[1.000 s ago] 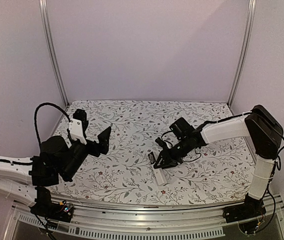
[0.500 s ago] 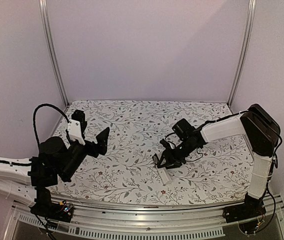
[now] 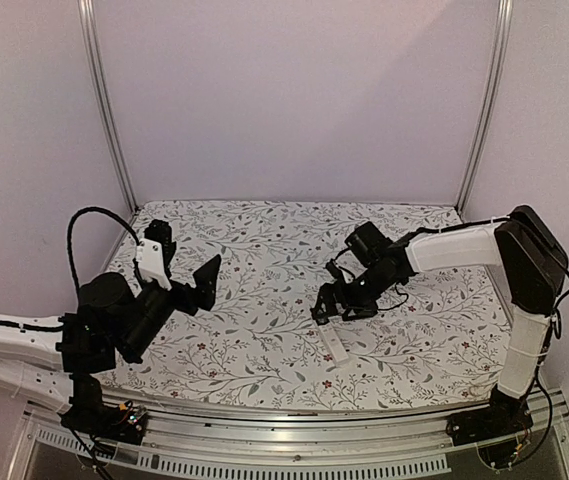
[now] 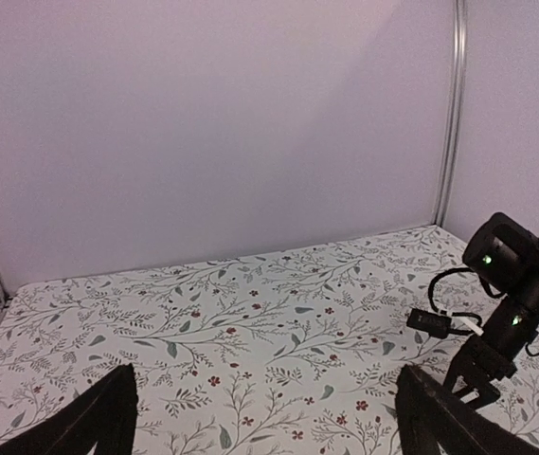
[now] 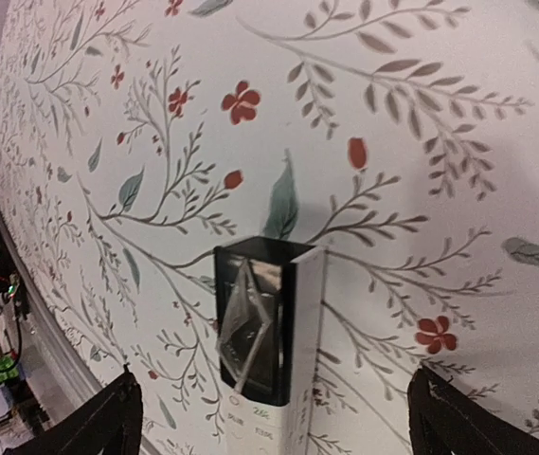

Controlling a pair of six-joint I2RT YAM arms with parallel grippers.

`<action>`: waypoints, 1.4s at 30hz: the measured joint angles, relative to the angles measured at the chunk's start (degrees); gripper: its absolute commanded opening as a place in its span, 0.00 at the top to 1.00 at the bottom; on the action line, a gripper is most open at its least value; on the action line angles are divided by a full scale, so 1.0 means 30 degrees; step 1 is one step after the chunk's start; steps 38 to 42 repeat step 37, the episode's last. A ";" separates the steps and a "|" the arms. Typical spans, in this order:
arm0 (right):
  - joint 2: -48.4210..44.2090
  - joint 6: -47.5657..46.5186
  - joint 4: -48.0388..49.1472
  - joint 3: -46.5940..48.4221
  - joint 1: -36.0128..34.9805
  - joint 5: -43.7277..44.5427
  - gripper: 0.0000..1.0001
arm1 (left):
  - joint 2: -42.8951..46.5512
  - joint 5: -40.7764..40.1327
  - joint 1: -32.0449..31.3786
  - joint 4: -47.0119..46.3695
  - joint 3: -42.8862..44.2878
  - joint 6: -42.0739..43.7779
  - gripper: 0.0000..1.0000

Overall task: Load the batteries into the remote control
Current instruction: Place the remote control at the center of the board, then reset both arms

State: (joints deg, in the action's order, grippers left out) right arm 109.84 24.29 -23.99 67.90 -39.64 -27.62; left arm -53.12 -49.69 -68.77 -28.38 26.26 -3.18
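Note:
The remote control (image 3: 334, 347) is a slim white bar lying flat on the floral table, near the front right of centre. In the right wrist view its black end patch (image 5: 267, 327) faces the camera, with the white body (image 5: 299, 393) running toward me. My right gripper (image 3: 332, 310) hangs open just above and behind it; in its own view the right gripper (image 5: 274, 422) straddles the remote without touching it. My left gripper (image 3: 186, 258) is open and raised over the table's left side, and the left gripper (image 4: 269, 427) holds nothing. The batteries do not show in any view.
A floral cloth (image 3: 264, 250) covers the table, bounded by lilac walls and metal corner posts (image 3: 104, 110). A metal rail (image 3: 294, 440) runs along the front edge. The right arm (image 4: 511, 284) with its looping cable fills the right of the left wrist view.
My right gripper has opened, let go of the remote and drawn back. The remote now lies free on the cloth. The left arm has barely moved.

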 measured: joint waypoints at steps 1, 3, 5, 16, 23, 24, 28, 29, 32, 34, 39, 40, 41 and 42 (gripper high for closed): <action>-0.0182 -0.0124 -0.0175 0.0117 0.0000 0.0634 0.01 | 0.0000 -0.0029 0.0015 0.0000 -0.0007 0.0000 0.05; -0.0641 -0.0423 -0.0627 0.0146 0.0197 0.1683 0.01 | 0.0007 -0.0168 0.0131 0.0015 -0.0022 0.0000 0.04; -0.1311 -0.0692 -0.1100 0.0138 0.0707 0.3053 0.01 | 0.0022 -0.0284 0.0517 0.0146 -0.0058 -0.0051 0.03; -0.9857 -0.1909 0.3956 -0.3490 0.8976 0.7133 0.01 | -0.0357 0.0947 0.8211 0.1260 -0.0277 -0.2025 0.03; -1.2947 -0.1683 0.8896 -0.9479 1.3916 0.7169 0.01 | -0.4138 0.2900 1.4134 0.0488 -0.0277 -0.3840 0.03; -1.3253 -0.1596 0.9260 -0.9959 1.4229 0.7380 0.01 | -0.4728 0.2943 1.4717 0.0277 -0.0284 -0.3898 0.04; -1.3653 -0.1443 1.0469 -1.0535 1.4593 0.8612 0.01 | -0.6266 0.3300 1.6677 -0.1209 -0.0466 -0.3468 0.03; -1.3653 -0.1450 1.0732 -1.0571 1.4586 0.8816 0.01 | -0.6346 0.3432 1.7027 -0.1778 -0.0619 -0.3235 0.04; -1.3770 -0.1610 1.1650 -1.1183 1.4571 0.9632 0.01 | -0.6346 0.3883 1.8105 -0.3126 -0.0860 -0.2645 0.04; -1.3974 -0.1727 1.2043 -1.1854 1.4579 0.9930 0.01 | -0.6339 0.4007 1.8775 -0.4073 -0.1129 -0.2244 0.04; -1.4360 -0.1967 1.2568 -1.2874 1.4571 1.0207 0.01 | -0.6331 0.3927 1.9380 -0.5603 -0.2047 -0.1457 0.03; -1.4360 -0.1967 1.2568 -1.2874 1.4571 1.0207 0.01 | -0.6331 0.3927 1.9380 -0.5603 -0.2047 -0.1457 0.03; -1.4360 -0.1967 1.2568 -1.2874 1.4571 1.0207 0.01 | -0.6331 0.3927 1.9380 -0.5603 -0.2047 -0.1457 0.03; -1.4360 -0.1967 1.2568 -1.2874 1.4571 1.0207 0.01 | -0.6331 0.3927 1.9380 -0.5603 -0.2047 -0.1457 0.03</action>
